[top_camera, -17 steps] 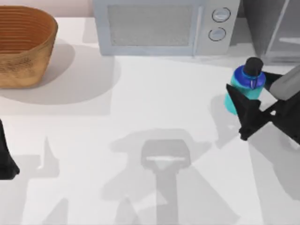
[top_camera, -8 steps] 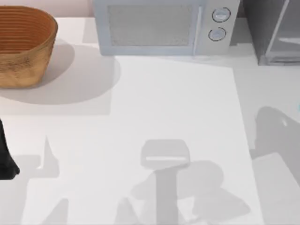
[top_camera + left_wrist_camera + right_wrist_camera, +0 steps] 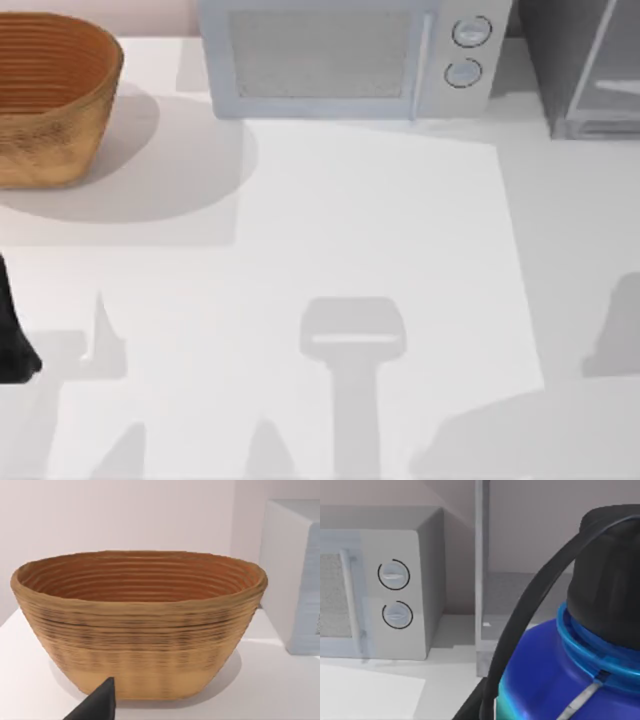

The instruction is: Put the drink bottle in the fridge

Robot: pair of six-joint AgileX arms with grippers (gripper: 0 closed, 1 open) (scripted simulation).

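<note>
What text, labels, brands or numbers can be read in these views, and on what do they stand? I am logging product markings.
None can be read.
The microwave has two round knobs with no printed marks.
The drink bottle, the fridge and the basket carry no lettering.

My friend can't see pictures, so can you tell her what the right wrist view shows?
Very close up, the drink bottle, blue with a black screw cap, takes up one side of the view. Behind it stand a light grey microwave with two round knobs and the pale metal frame of the fridge door.
</note>
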